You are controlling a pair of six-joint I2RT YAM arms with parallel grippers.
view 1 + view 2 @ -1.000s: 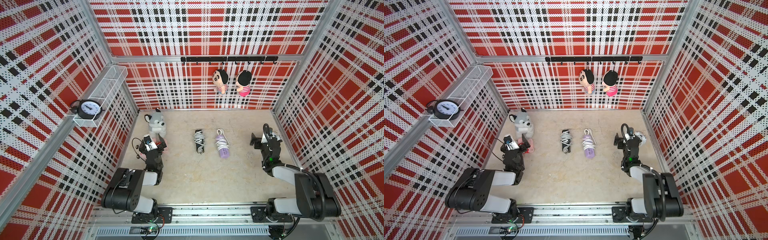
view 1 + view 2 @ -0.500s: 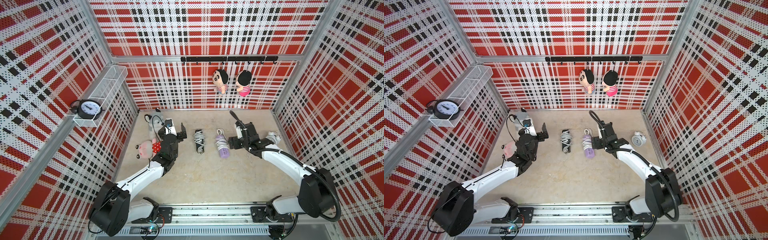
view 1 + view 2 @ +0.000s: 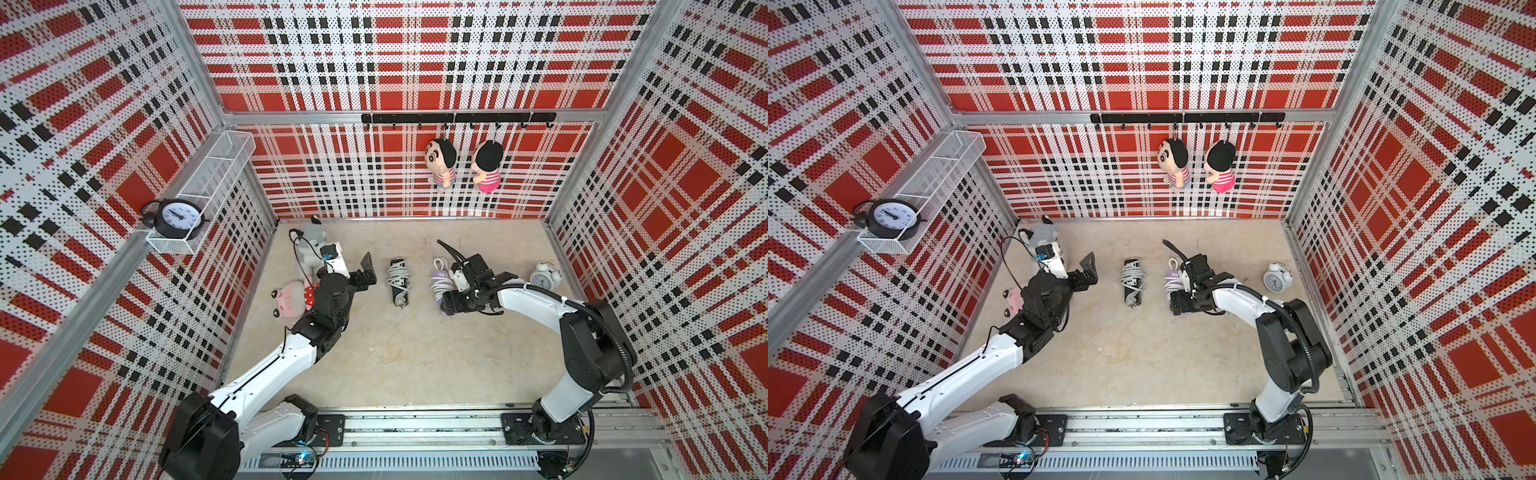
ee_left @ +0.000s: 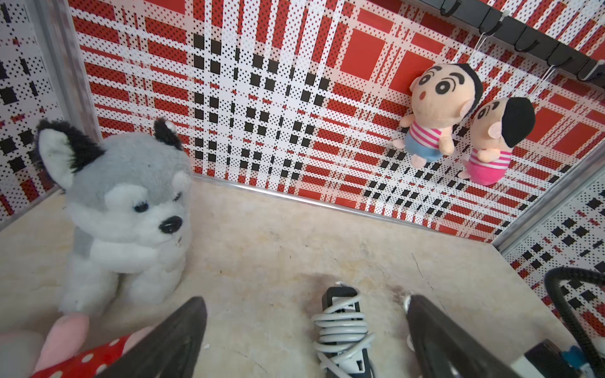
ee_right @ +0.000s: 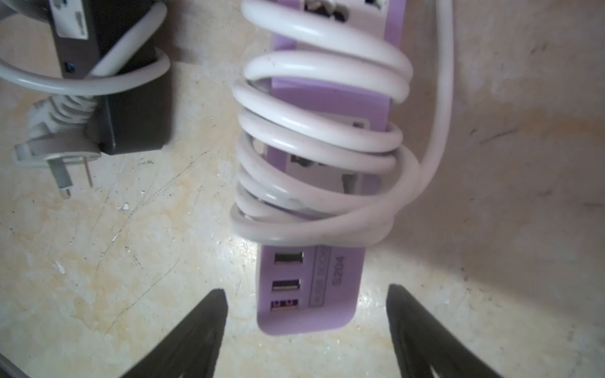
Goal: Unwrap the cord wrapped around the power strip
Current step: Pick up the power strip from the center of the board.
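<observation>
Purple power strip (image 5: 327,101): is lying in the middle of the tabletop (image 3: 407,353) and is being encircled by the white cord (image 5: 324,75).
Right pincer (image 5: 306,289): is being held spread astride the strip's end, without touching it.
Left pincer (image 4: 304,299): is being held spread near the black power strip (image 4: 340,294).

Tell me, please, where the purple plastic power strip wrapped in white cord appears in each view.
In a top view: purple plastic power strip, mid-floor, right of centre.
In a top view: that strip, mid-floor, near centre.
Left wrist: not clearly visible.
Right wrist: the strip, close up, mid-picture.
Shared landmark: black power strip wound with grey cord, alongside.
</observation>
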